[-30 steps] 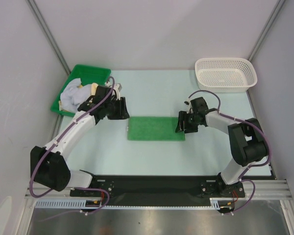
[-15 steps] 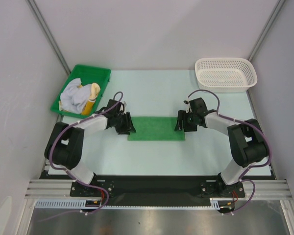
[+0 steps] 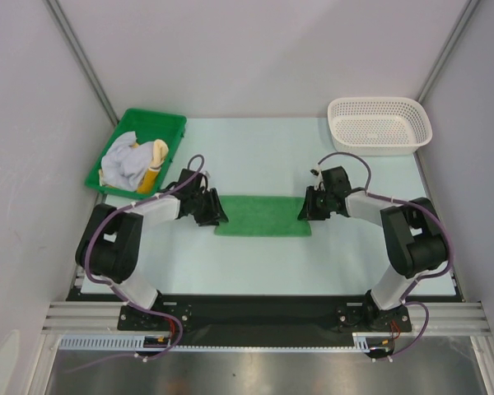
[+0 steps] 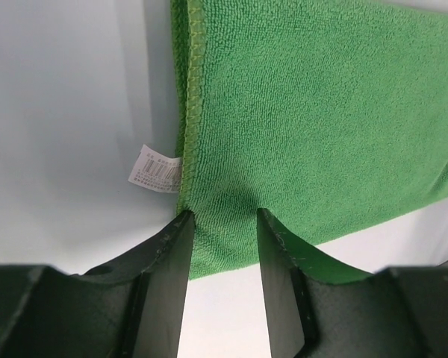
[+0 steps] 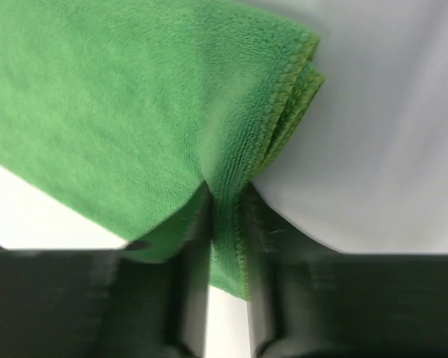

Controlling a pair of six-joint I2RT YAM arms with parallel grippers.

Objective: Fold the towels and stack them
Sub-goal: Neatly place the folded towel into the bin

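Observation:
A green towel (image 3: 262, 216) lies folded into a long strip in the middle of the table. My left gripper (image 3: 215, 216) is at its left end, low on the table. In the left wrist view it (image 4: 222, 224) is open, its fingers (image 4: 168, 261) astride the towel's corner (image 4: 306, 112), beside a white label (image 4: 157, 173). My right gripper (image 3: 305, 209) is at the towel's right end. In the right wrist view it (image 5: 225, 205) is shut on the towel's layered edge (image 5: 119, 97), which bunches up between the fingers.
A green bin (image 3: 166, 121) with white towels (image 3: 123, 163) and a yellow item stands at the back left. A white mesh basket (image 3: 380, 123) stands at the back right. Grey walls close in both sides.
My left arm has swung from beside the green bin down to the towel's left end. My right gripper has closed at the towel's right end.

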